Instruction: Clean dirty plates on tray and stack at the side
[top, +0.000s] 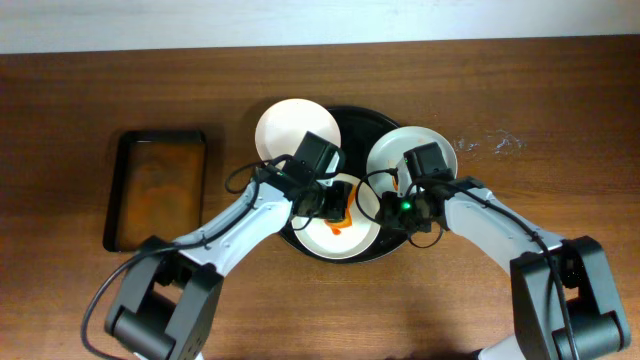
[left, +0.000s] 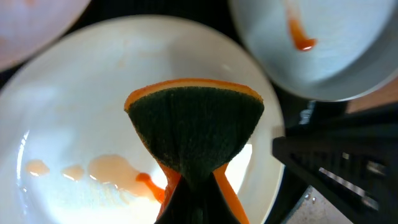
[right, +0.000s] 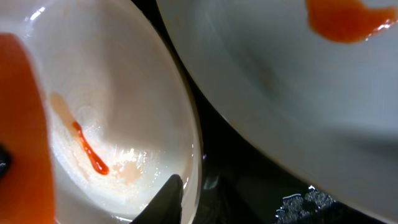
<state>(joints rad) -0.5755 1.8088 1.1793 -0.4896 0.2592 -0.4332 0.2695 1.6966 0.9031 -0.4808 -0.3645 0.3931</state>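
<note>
Three white plates lie on the round black tray (top: 355, 118). My left gripper (top: 333, 203) is shut on an orange sponge (left: 196, 124), green pad up, pressed on the front plate (top: 335, 243). This plate (left: 93, 93) carries an orange-red smear (left: 149, 183) beside the sponge. My right gripper (top: 388, 208) sits at this plate's right rim (right: 194, 155). One finger (right: 168, 199) lies inside the rim; the other is lost against the dark tray. The right plate (top: 425, 140) has a red smear (right: 342, 22). The back-left plate (top: 285, 125) looks clean.
A smaller rectangular dark tray (top: 115, 190) with brownish liquid stands on the wooden table to the left. Whitish specks (top: 490, 143) mark the table to the right of the round tray. Both arms reach in from the front edge.
</note>
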